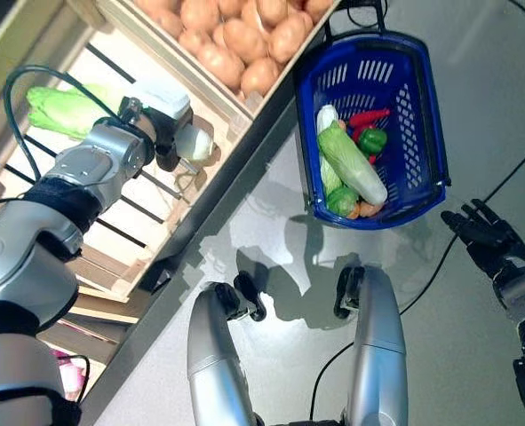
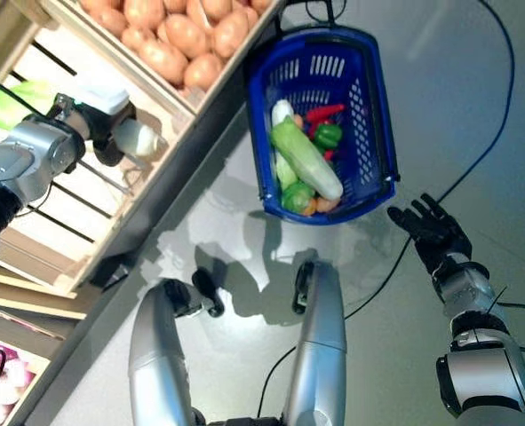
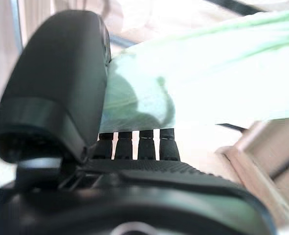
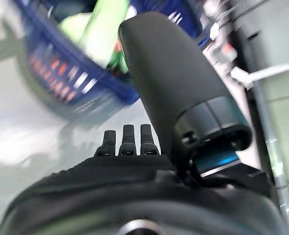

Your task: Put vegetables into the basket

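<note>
Left wrist view: your left hand (image 1: 166, 142) is curling round a pale cabbage (image 1: 195, 143); it's risking slipping before reaching the basket (image 1: 422, 133) at two o'clock. Right hand (image 1: 484, 235) is idling open.

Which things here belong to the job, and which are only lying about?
Job: blue basket, cabbage in left hand, cabbage on shelf, vegetables in basket, open right hand.
Lying about: potatoes, wooden shelf.

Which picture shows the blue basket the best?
The left eye view: the whole blue basket shows, with vegetables inside. The right eye view shows it whole too. The right wrist view catches only a blurred part behind the right hand. The left wrist view shows none.
</note>
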Tool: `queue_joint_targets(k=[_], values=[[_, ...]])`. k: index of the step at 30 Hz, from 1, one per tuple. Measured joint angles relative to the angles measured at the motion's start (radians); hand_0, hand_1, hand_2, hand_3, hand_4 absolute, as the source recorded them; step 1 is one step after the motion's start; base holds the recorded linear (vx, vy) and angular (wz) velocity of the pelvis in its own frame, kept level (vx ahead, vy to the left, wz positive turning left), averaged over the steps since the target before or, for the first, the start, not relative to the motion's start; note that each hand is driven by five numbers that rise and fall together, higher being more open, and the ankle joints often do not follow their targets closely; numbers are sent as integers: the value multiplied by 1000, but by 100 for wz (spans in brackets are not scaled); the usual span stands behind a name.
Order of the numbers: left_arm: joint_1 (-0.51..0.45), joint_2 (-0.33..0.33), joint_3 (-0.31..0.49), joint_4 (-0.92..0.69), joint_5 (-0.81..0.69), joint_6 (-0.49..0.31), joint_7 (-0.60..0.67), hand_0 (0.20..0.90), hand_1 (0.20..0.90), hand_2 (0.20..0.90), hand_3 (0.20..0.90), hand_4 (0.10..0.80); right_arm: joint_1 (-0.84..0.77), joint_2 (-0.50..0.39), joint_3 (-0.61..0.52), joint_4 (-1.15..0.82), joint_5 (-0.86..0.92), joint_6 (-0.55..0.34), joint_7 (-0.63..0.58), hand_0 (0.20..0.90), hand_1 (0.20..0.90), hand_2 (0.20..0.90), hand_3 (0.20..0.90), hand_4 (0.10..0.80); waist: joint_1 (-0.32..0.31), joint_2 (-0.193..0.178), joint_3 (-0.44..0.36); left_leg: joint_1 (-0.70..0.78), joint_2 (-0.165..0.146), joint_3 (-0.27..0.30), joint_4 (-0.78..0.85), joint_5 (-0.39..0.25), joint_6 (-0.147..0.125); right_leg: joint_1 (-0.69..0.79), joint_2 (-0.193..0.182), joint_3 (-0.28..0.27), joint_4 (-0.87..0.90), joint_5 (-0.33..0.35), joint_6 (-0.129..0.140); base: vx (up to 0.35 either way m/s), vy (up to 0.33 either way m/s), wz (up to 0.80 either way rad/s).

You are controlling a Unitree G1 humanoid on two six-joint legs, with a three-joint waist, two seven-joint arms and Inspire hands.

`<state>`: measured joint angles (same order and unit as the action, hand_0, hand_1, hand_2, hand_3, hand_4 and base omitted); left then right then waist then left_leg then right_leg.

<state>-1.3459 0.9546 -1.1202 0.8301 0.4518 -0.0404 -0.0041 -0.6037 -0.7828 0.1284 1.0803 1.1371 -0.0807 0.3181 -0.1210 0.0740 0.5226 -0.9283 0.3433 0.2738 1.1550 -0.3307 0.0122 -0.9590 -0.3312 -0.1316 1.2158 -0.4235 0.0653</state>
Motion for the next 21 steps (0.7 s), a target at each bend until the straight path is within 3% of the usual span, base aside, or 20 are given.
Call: queue_joint_targets(k=[4, 10, 14, 16, 18, 21], values=[[33, 8, 53, -8, -66, -25, 50, 300, 300, 300, 300, 400, 31, 2, 0, -45, 0, -13, 20, 900, 900, 900, 900, 800, 1, -1, -1, 90, -15, 9, -74, 14, -11, 94, -1, -20, -66, 4, 6, 82, 10, 5], [225, 15, 283, -7, -173, -87, 102, 300, 300, 300, 300, 400, 111, 27, -2, -150, -6, -15, 19, 900, 900, 900, 900, 800, -2, -20, -8, 326, -35, 45, -256, 47, -44, 317, 17, -56, -228, 23, 15, 101, -27, -5], [371, 21, 475, -5, -306, -126, 133, 300, 300, 300, 300, 400, 144, 82, -8, -233, -61, -32, -4, 900, 900, 900, 900, 800, 0, -59, -28, 468, -54, 63, -408, 95, -69, 447, 31, -96, -347, 47, 8, 157, -48, -4], [471, 9, 588, -18, -357, -155, 141, 300, 300, 300, 300, 400, 180, 129, -24, -301, -98, -45, -33, 900, 900, 900, 900, 800, 3, -69, -34, 548, -66, 72, -499, 126, -82, 517, 48, -107, -421, 67, 9, 215, -49, -12], [706, -25, 778, -126, -429, -198, 169, 300, 300, 300, 300, 400, 290, 210, -60, -428, -158, -66, -61, 900, 900, 900, 900, 800, 7, -74, -59, 679, -91, 92, -655, 179, -99, 632, 74, -129, -548, 101, 13, 213, -61, -12], [946, -138, 890, -254, -519, -233, 163, 300, 300, 300, 300, 400, 452, 272, -63, -499, -280, -74, -89, 900, 900, 900, 900, 800, 44, -65, -166, 803, -111, 91, -846, 243, -120, 748, 113, -164, -705, 142, 19, 254, -81, 1]])
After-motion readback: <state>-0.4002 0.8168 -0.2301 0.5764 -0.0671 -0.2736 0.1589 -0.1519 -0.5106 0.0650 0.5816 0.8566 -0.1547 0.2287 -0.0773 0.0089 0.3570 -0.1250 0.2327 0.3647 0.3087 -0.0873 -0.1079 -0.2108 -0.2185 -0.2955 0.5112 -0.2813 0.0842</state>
